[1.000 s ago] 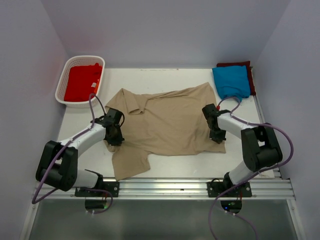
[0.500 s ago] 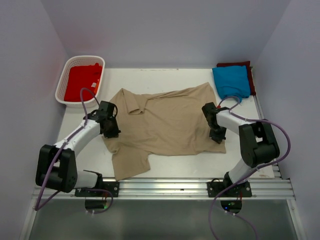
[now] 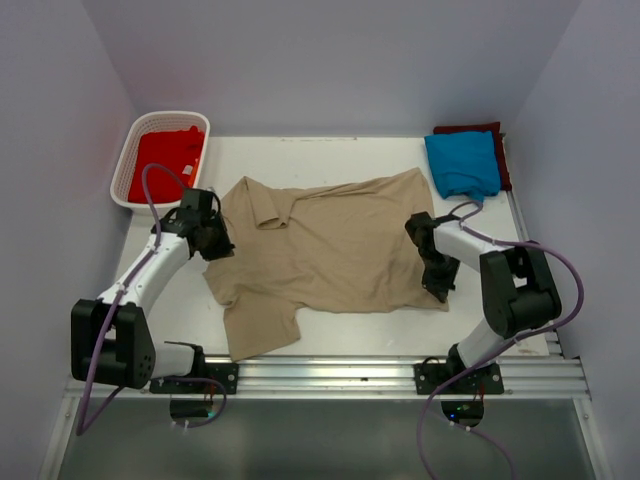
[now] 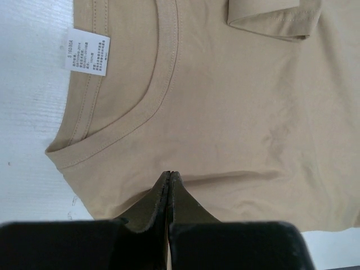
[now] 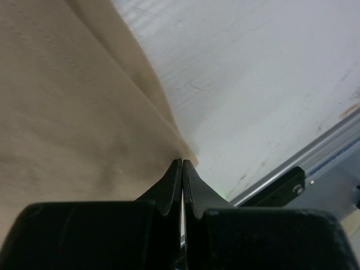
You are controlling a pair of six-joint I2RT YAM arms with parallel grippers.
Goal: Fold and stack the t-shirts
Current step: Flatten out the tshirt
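Though invisible from above, label [image 4: 85,49] on tan t-shirt [image 4: 236,112]; left tool [image 4: 169,177], right tool [image 5: 182,164] closed empty over it

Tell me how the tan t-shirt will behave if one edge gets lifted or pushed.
Probably floppy: the tan t-shirt lies flat with soft wrinkles and a folded-over edge, so a lifted side should sag. Likely light: the cloth looks thin. Pushed, it would probably bunch rather than slide on the table.
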